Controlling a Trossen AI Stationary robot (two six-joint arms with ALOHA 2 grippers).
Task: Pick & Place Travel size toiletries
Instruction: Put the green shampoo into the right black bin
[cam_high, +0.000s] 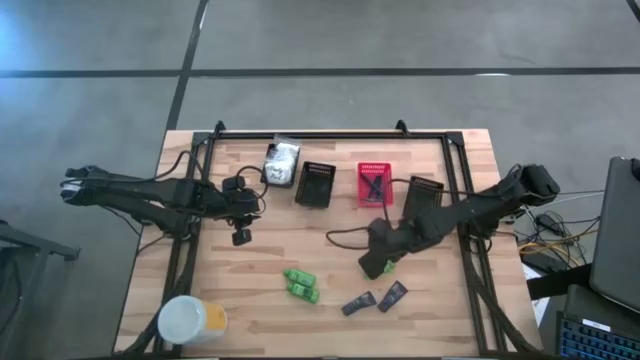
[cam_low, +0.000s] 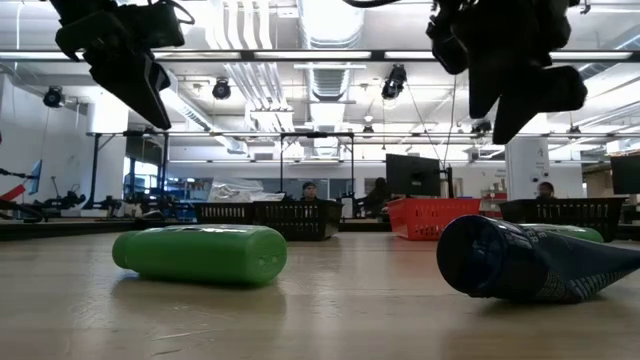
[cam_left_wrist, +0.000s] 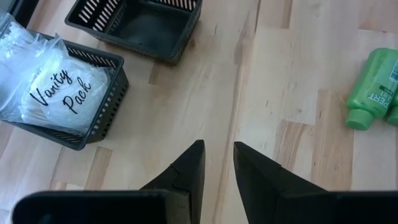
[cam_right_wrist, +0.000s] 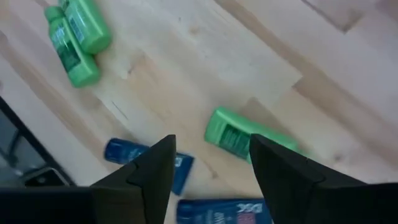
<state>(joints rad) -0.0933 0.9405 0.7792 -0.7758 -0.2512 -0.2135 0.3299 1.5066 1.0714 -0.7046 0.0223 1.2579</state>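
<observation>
Two green bottles (cam_high: 300, 285) lie side by side on the table's near middle, and they also show in the right wrist view (cam_right_wrist: 78, 37). A third green bottle (cam_right_wrist: 239, 138) lies flat under my right gripper (cam_right_wrist: 211, 152), which is open and hovers above it. Two dark blue tubes (cam_high: 375, 299) lie nearby toward the near edge. White packets (cam_left_wrist: 59, 93) fill a black basket (cam_high: 282, 162). Dark razors lie in the red basket (cam_high: 375, 184). My left gripper (cam_left_wrist: 217, 152) is open with a narrow gap. It hangs over bare wood left of centre (cam_high: 240, 237).
Two more black baskets (cam_high: 315, 184) (cam_high: 425, 192) stand in the far row. A white-and-yellow round tub (cam_high: 190, 320) sits at the near left corner. A dark frame runs along the table's far and side edges. Bare wood lies between the arms.
</observation>
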